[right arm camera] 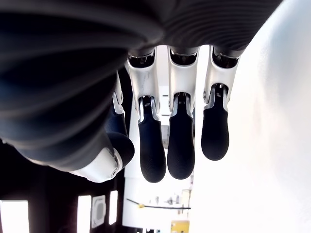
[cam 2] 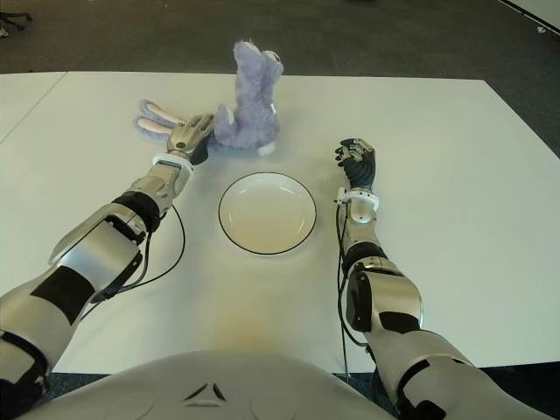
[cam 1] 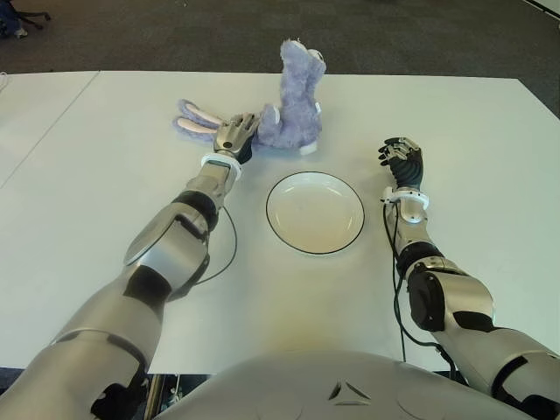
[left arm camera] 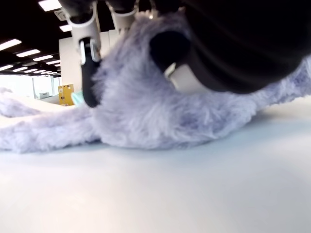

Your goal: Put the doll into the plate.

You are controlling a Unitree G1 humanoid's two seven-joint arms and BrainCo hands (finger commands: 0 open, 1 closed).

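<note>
A white bench (cam 1: 105, 219) stands on dark carpet (cam 1: 175, 35). The doll (cam 1: 293, 101), a purple plush rabbit, lies beyond the plate (cam 1: 315, 213). The left robot hand (cam 1: 234, 136) is on the doll, fingers over its fur; whether they grip it cannot be told. The right robot hand (cam 1: 401, 157) shows right of the plate, fingers loose, empty.

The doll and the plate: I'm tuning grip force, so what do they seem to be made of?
The doll looks like soft plush, with long shaggy lavender fur, seen close in the left wrist view at the left hand. The plate looks like glazed ceramic, possibly melamine: smooth, glossy cream, thin dark rim.
</note>
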